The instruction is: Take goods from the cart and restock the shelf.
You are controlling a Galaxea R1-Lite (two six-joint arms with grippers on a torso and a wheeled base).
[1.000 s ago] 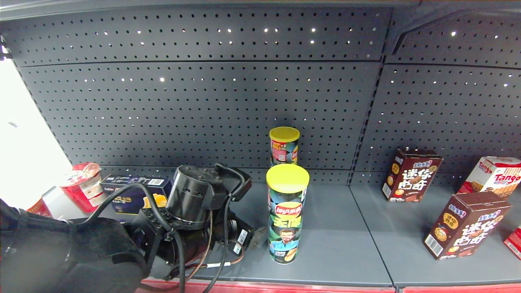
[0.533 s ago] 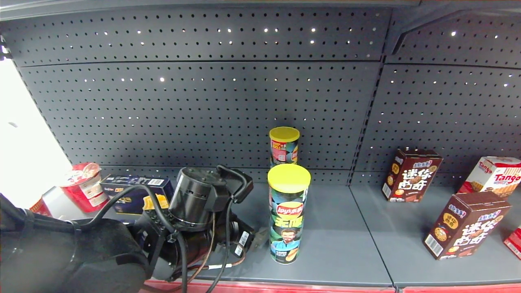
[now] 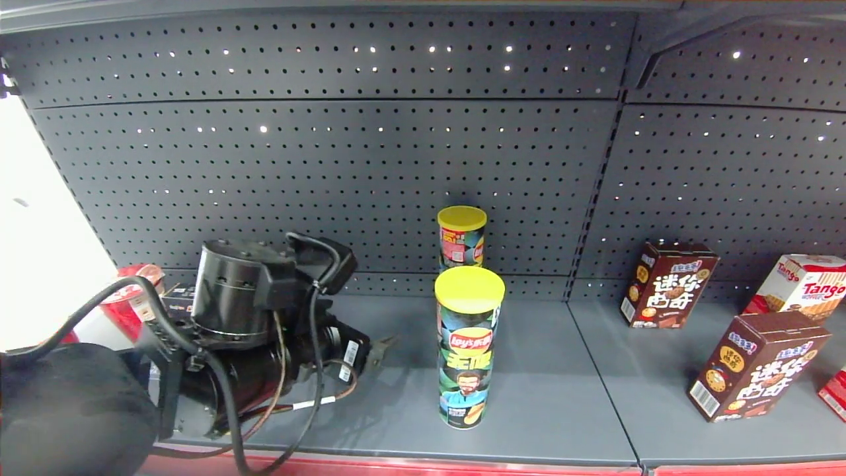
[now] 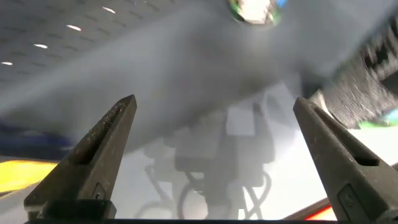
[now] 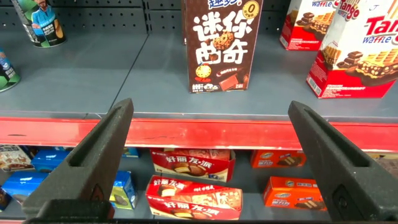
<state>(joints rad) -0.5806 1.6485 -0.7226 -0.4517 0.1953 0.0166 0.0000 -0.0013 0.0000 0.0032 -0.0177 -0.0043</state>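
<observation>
Fingers (image 4: 99,149) apart on L gripper (image 4: 214,102) & R gripper (image 5: 210,104) — cyl. yellow-lidded can (image 3: 466,350) upright.

2 chip cans (image 3: 468,347), 2 brown biscuit boxes (image 3: 667,285), 2 wafer boxes (image 5: 364,53)

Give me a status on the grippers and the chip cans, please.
Left gripper open, empty, left of front chip can. Right gripper open, empty, facing brown box. That can upright on shelf, rear can behind it. Nothing in the way.
</observation>
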